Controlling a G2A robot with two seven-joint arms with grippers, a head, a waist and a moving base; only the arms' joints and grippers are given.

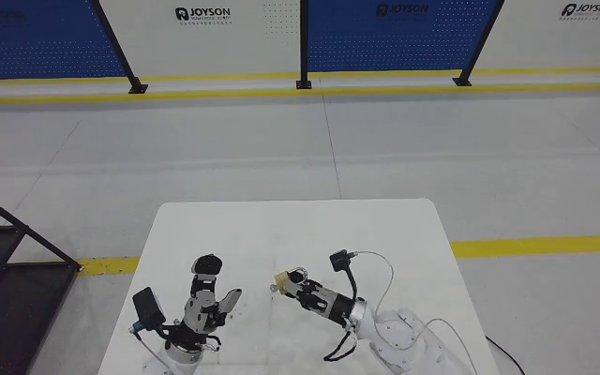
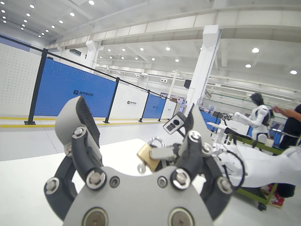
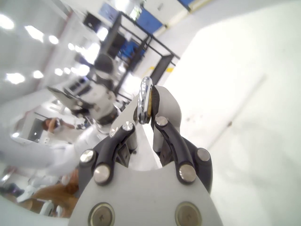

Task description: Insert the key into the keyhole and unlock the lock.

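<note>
Over the near edge of the white desk (image 1: 281,225), the left tool (image 1: 217,283) hangs released, its ribbed pads (image 2: 85,116) spread wide apart and grasping nothing. Just beside it, the right tool (image 1: 287,282) is clenched on the brass lock (image 3: 148,108), whose chrome shackle (image 3: 142,92) reaches past the fingertips. A small silver piece (image 2: 141,167) sits at the lock's lower corner; whether it is the key cannot be told. Beyond the desk, past grey floor (image 1: 422,150) and yellow lines (image 1: 375,89), blue and white fence panels (image 1: 394,33) carry printed logos.
</note>
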